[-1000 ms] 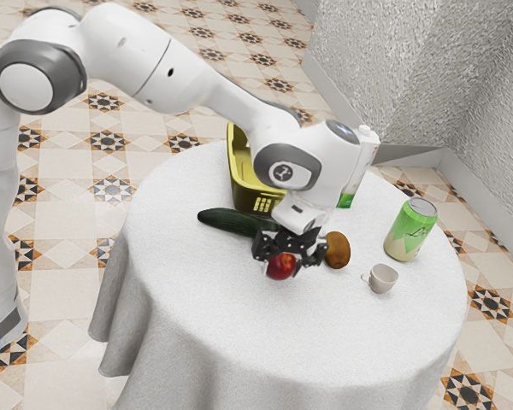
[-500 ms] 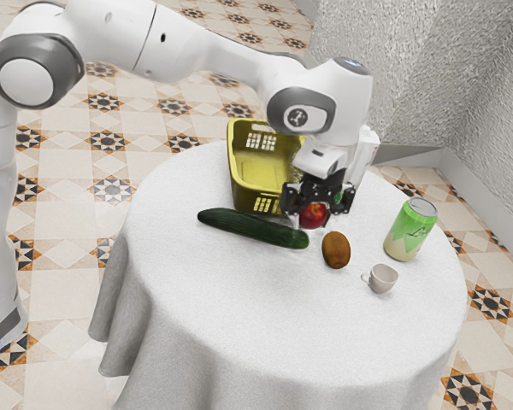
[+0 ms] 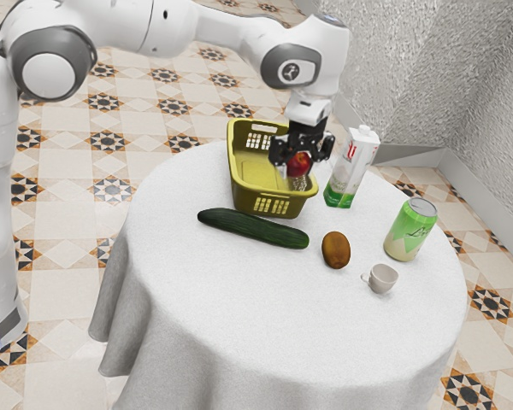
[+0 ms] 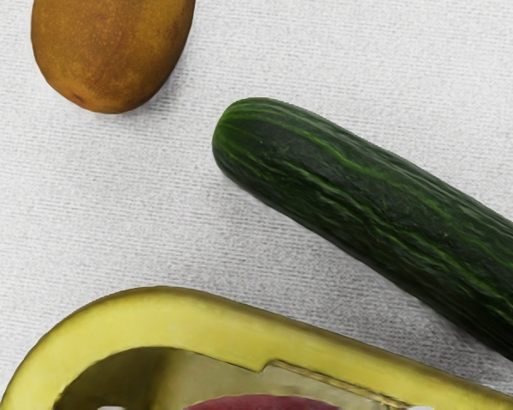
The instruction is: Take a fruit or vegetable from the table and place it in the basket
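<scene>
Carrying is the step I judge to be in hand: the red apple (image 3: 299, 162) is up off the table (image 3: 239, 299), so the picking half is done. What is left is the placing: the apple hangs above the 3 o'clock side of the yellow basket (image 3: 237, 181), near its rim, and does not rest inside. In the wrist view, too, it lies past the near rim, against the basket's opening. I'd shift it a little toward 9 o'clock, lower it and let go; released right here, it might clip the rim.

As for my gripper (image 3: 299, 168), it is grasping the apple, its 2 fingers parted by about the fruit's width, 1 on each side. I see it touching nothing else.

Seen from the basket in the exterior view, the cucumber (image 3: 252, 228) lies at 6 o'clock, the kiwi (image 3: 336, 250) near 5 and the carton (image 3: 352, 166) at 3.
</scene>
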You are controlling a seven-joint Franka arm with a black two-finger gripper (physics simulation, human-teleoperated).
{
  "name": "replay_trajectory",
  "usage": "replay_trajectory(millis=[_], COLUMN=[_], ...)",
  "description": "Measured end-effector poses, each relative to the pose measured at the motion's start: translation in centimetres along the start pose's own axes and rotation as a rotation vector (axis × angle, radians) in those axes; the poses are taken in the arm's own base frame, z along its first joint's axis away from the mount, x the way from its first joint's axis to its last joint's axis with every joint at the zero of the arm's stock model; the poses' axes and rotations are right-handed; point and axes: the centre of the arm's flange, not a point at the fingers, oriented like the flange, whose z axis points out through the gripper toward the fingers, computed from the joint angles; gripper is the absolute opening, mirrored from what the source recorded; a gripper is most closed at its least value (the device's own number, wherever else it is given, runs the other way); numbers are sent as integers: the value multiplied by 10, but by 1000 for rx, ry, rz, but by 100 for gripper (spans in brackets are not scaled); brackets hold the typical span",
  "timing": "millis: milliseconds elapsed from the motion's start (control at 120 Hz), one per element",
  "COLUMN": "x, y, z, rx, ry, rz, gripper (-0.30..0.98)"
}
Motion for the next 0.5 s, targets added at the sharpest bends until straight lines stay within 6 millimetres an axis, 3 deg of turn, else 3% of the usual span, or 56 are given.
replay_trajectory(millis=[167,500], x=[-35,-71], y=[-2,-14], z=[-1,4], rx=[-2,-1], ry=[-4,-5], rz=[-47,-90], gripper=[36,36])
